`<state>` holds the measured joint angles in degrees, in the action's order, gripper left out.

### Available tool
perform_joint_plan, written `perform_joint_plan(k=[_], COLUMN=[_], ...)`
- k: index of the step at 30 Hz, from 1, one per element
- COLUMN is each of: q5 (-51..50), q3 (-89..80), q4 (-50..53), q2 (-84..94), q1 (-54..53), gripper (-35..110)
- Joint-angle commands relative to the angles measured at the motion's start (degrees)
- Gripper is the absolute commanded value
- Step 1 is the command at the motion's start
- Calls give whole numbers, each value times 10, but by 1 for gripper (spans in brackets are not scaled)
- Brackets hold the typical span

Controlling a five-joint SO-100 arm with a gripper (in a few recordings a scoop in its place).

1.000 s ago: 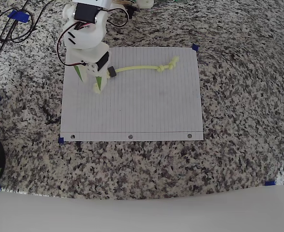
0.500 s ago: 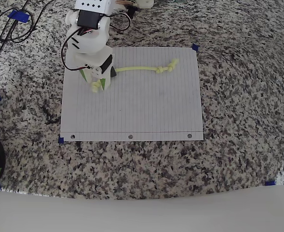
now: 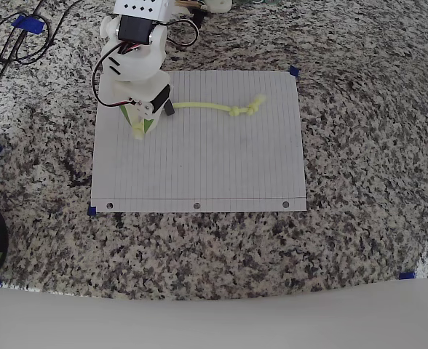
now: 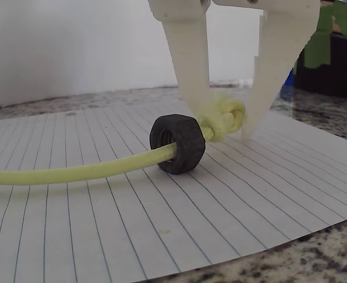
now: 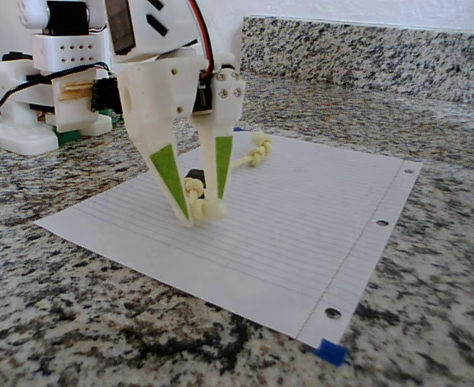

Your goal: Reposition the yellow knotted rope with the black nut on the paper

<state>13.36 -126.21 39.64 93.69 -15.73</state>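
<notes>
Now lying on the paper (image 3: pixel 199 160), near its top edge in the overhead view: rope (image 3: pixel 203 106), stretched roughly sideways from the gripper (image 3: pixel 143 125) at the sheet's upper left to a knotted end (image 3: pixel 249 109) right of centre. Threaded onto the rope just beside the near knot: black nut (image 4: pixel 177 143), resting on edge on the lined sheet in the wrist view, with the cord running out of its hole to the left. Pinched between the two white fingers (image 4: pixel 188 56): the rope's near knot (image 4: pixel 223 119), fingertips down at the paper. Seen likewise in the fixed view: gripper (image 5: pixel 198 211) closed on that knot, green strips on its fingers, nut (image 5: pixel 194 175) just behind, far knot (image 5: pixel 259 150) farther back on the paper (image 5: pixel 318 234). Under the sheet: speckled granite counter (image 3: pixel 359 145), with blue tape bits at the paper's corners (image 3: pixel 294 71). At the overhead view's upper left: black cables (image 3: pixel 10 40) on the counter, well apart from the paper.
</notes>
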Motion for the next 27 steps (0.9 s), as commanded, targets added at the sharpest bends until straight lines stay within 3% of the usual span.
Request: perform_joint_plan(k=[1, 9, 16, 27], q5=[5, 75, 271, 462], q3=[17, 17, 9, -75], q4=[-6, -7, 3, 53], q2=[4, 33, 154, 394], q1=[1, -13, -59, -197], gripper=[5, 0, 0, 0])
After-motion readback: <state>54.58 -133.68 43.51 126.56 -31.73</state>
